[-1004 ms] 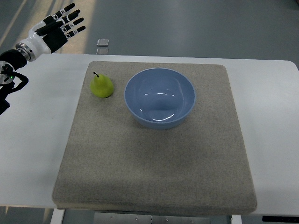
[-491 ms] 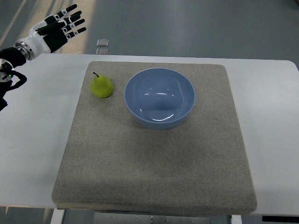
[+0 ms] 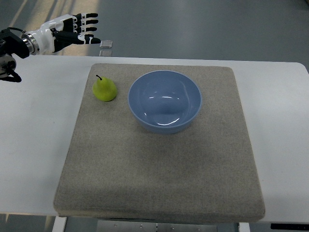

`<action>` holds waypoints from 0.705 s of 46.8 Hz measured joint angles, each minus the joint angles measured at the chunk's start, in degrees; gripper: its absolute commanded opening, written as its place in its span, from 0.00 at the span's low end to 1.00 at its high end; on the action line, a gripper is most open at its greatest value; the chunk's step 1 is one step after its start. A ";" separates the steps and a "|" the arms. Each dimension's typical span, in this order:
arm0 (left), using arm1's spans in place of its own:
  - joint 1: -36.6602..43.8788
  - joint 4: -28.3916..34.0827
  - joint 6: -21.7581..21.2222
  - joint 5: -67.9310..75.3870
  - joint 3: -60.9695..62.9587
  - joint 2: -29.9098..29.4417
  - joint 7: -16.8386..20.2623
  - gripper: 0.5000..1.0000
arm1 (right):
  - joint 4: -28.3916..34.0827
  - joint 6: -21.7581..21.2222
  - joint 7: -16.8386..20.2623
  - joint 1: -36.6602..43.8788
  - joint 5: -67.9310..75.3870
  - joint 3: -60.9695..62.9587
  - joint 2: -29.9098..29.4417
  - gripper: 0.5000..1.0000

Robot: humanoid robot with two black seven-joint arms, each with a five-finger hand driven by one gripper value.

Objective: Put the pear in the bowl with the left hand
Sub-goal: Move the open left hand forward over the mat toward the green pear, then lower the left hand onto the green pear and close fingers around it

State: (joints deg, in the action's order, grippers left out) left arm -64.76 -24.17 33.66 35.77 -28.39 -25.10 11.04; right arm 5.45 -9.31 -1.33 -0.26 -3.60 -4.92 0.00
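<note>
While a grey mat [image 3: 159, 169] held a blue bowl [image 3: 164, 101] with a green pear [image 3: 105, 89] just beside it, the left hand [image 3: 67, 34] hovered beyond, fingers spread, empty; reaching down to grasp seemed next.

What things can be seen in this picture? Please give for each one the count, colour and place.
pear: 1, yellow-green, on the mat, left of the bowl, not touching it
bowl: 1, light blue, empty, on the far half of the mat
mat: 1, grey-beige, covers the middle of the table
table: 1, white, under the mat
small object: 1, pale, on the floor beyond the table
left hand: 1, white and black, fingers spread, above the far left table edge, holds nothing
</note>
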 measured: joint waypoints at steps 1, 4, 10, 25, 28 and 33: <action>-0.11 -1.04 0.00 2.01 0.04 -0.58 0.07 0.99 | 0.00 0.00 0.01 0.00 0.00 0.00 0.00 0.85; -0.18 -5.44 0.00 8.43 0.09 -2.92 0.14 0.99 | 0.00 0.00 0.00 0.00 0.00 0.00 0.00 0.85; -0.72 -10.89 0.00 20.12 0.10 -5.24 0.19 0.98 | 0.00 0.00 0.00 0.00 0.00 0.00 0.00 0.85; -7.19 -15.75 -0.65 42.77 6.51 -4.80 1.47 0.96 | 0.01 0.00 -0.01 -0.01 0.00 0.00 0.00 0.85; -7.67 -17.57 -0.69 43.71 7.84 -4.97 2.77 0.96 | 0.00 0.00 -0.01 0.00 0.00 0.00 0.00 0.85; -8.67 -19.19 -0.78 45.43 10.33 -5.14 3.85 0.95 | 0.01 0.00 -0.01 -0.01 0.00 0.00 0.00 0.85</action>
State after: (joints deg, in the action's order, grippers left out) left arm -73.43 -43.36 32.88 81.20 -18.06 -30.24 14.89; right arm 5.46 -9.31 -1.34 -0.27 -3.60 -4.92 0.00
